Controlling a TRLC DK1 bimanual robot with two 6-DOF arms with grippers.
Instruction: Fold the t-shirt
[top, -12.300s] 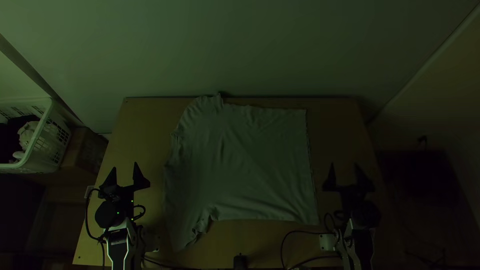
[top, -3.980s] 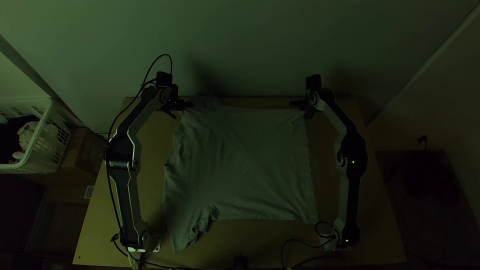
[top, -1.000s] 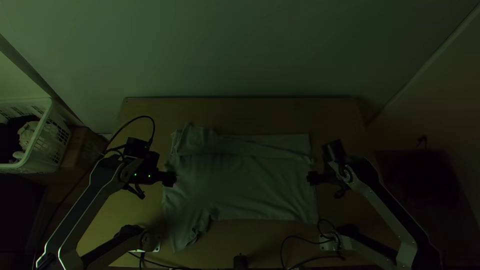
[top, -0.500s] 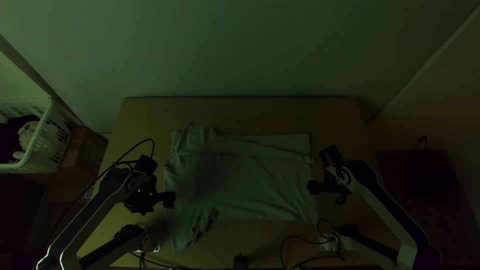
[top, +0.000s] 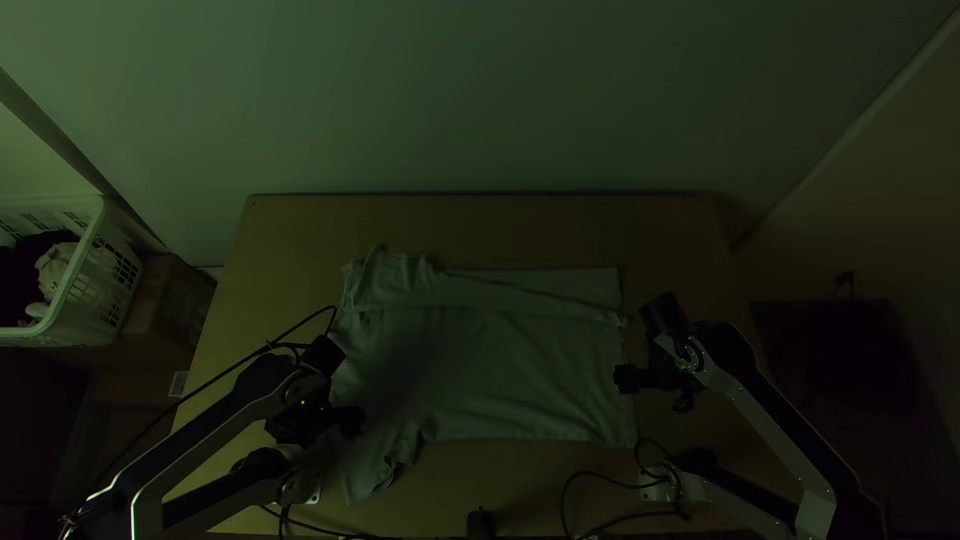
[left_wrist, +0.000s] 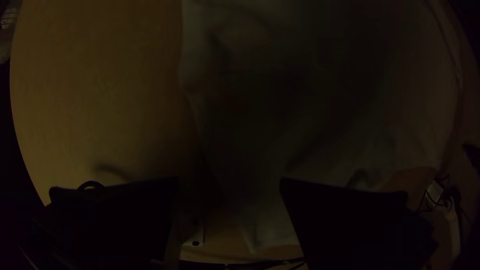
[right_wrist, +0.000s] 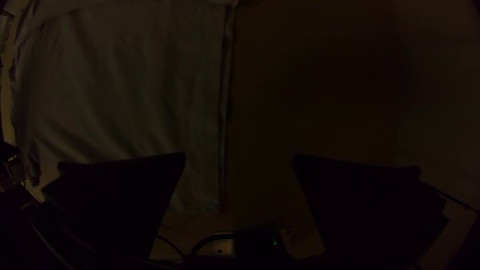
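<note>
The left gripper (left_wrist: 230, 181) is released, its fingers wide apart over the collar end of the t-shirt (top: 500, 370), near the near sleeve (top: 368, 468); the right gripper (right_wrist: 239, 156) is likewise spread and holds nothing, beside the hem. The t-shirt lies across the middle of the table (top: 660, 240), its far side turned over in a band, the sleeve there laid rumpled on top. That looks like one fold made; the near side and its sleeve remain flat, so matching that side and then closing the length seem left. Wood shows between the far edge and the table's back, leaving room there; nearer, the sleeve comes close to the left arm's base, and cables (top: 575, 480) loop by the hem's near corner.
</note>
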